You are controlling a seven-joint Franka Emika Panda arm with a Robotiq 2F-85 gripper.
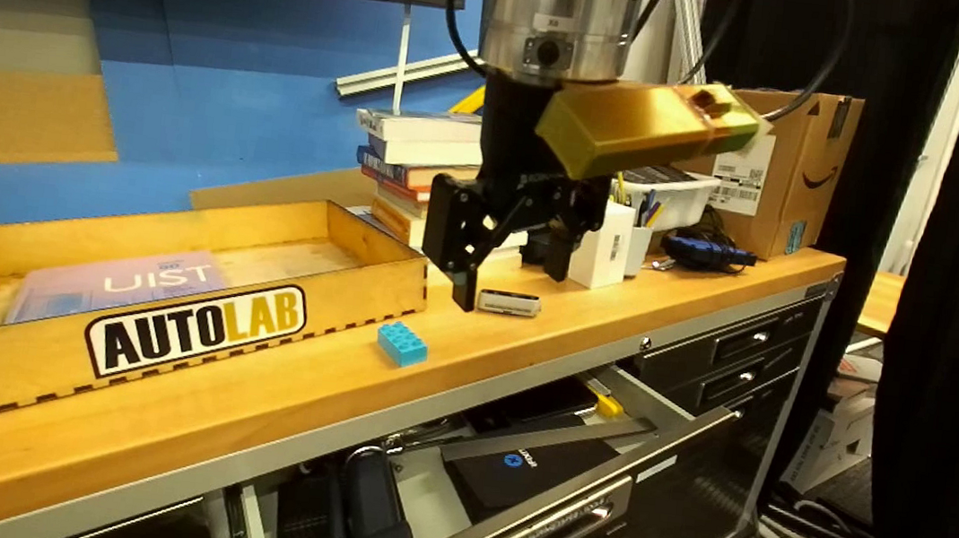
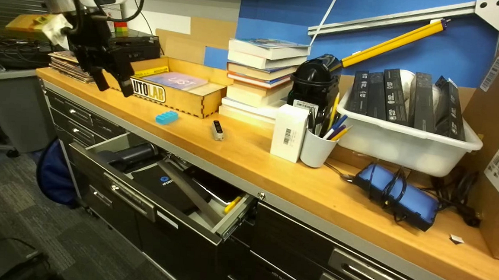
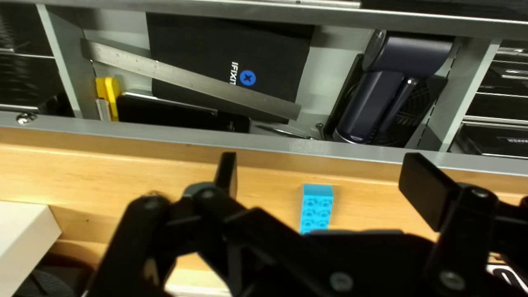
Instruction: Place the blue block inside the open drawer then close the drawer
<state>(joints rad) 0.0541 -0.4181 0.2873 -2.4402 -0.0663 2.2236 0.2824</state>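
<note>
Only ext. views: whole blk (image 1: 402, 345)

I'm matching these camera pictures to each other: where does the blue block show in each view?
In an exterior view: blue block left of centre, somewhat below mid-height.
In an exterior view: blue block left of centre, slightly above mid-height.
Wrist view: blue block right of centre, lower half.
Shared landmark: the open drawer, below the block in both exterior views, above it in the wrist view.

Room above blue block (image 1: 403, 345), wooden tray (image 1: 368, 295) near — drawer (image 3: 324, 82) open upward, metal strip (image 3: 192, 80) slanting across inside
</note>
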